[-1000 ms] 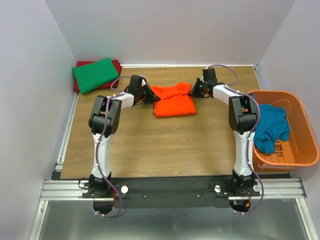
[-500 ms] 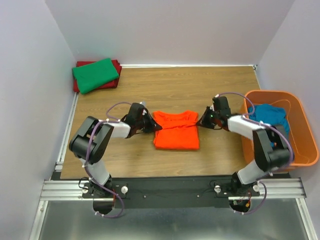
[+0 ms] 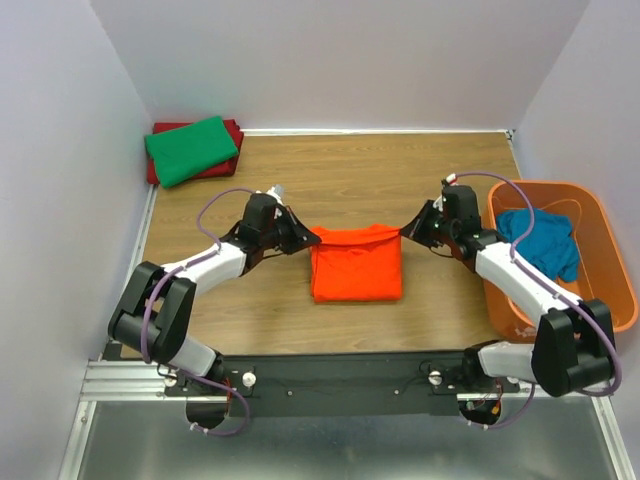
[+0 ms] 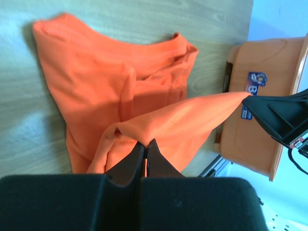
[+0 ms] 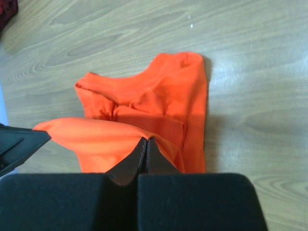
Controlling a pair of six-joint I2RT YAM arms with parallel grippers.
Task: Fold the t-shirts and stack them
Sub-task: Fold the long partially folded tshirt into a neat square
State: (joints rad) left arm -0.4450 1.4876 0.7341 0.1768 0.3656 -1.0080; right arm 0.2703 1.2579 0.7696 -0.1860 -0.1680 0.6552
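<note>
Two arms reach in from either side in the top view, and the orange t-shirt (image 3: 356, 268) lies between them in the middle of the worktop (image 3: 340, 170). Bare wood runs along its far side, its near side and out to the left edge. The left gripper (image 3: 308, 238) meets the shirt's far left corner and the right gripper (image 3: 405, 232) its far right corner. The cloth edge is drawn straight between them. A folded green t-shirt (image 3: 190, 148) rests on a dark red t-shirt (image 3: 235, 130) in the far left corner, well apart from the arms. The teal t-shirt (image 3: 545, 240) lies crumpled in the orange basket (image 3: 560, 186) at the right edge, just beside the right arm.

From the left wrist, the left gripper (image 4: 146, 144) is closed tight on a raised fold of the orange t-shirt (image 4: 96, 82). That fold stretches across to the right gripper (image 4: 246, 100), with the basket (image 4: 255, 139) behind it. The rest of the shirt lies flat on the worktop (image 4: 144, 14).

From the right wrist, the right gripper (image 5: 146, 140) is likewise pinched closed on the lifted edge of the orange t-shirt (image 5: 168, 91). The taut band leads to the left gripper (image 5: 47, 135). Open worktop (image 5: 240, 48) lies beyond and to the right of the shirt.
</note>
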